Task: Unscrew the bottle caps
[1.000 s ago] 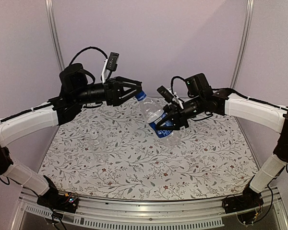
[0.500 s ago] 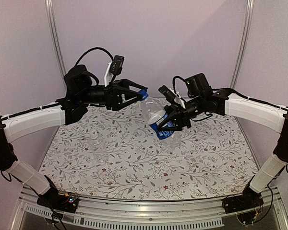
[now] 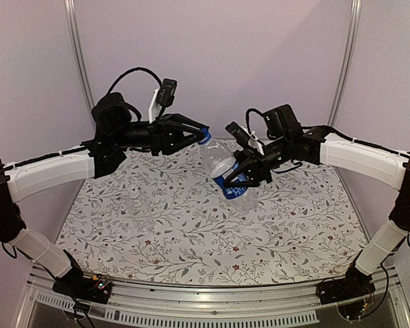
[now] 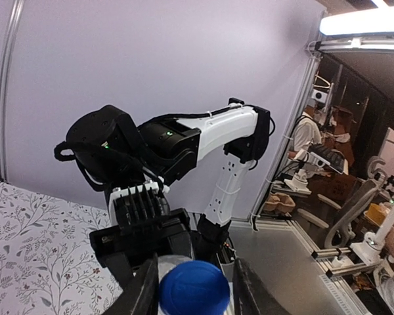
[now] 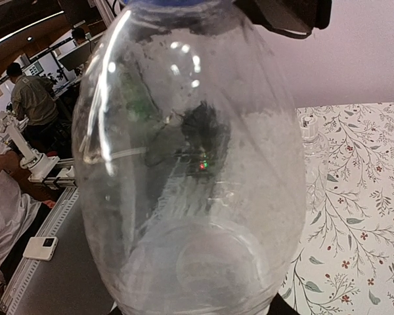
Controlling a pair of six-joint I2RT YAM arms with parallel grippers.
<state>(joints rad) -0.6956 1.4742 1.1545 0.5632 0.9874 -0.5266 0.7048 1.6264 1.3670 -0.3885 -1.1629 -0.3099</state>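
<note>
My right gripper (image 3: 244,179) is shut on the taller bottle (image 3: 222,162) at its blue-and-white label band and holds it tilted above the table, neck pointing up and left. The clear body of that bottle (image 5: 190,170) fills the right wrist view and hides the fingers. Its blue cap (image 3: 204,134) sits between the fingers of my left gripper (image 3: 200,134), which come in from the left. In the left wrist view the blue cap (image 4: 194,287) is pinched by the left gripper (image 4: 196,290). The shorter, unlabelled bottle (image 3: 138,203) stands upright on the cloth at the left; its pale cap is hard to make out.
A floral cloth (image 3: 191,239) covers the table. Purple walls and metal posts (image 3: 75,55) close the back. The right arm (image 4: 217,138) crosses the left wrist view. The shorter bottle (image 5: 313,151) shows beside the held one. People and desks lie beyond the cell.
My left gripper has slid right onto the blue cap and its jaws have closed from wide open down to the cap. The right arm and its bottle have barely moved.
</note>
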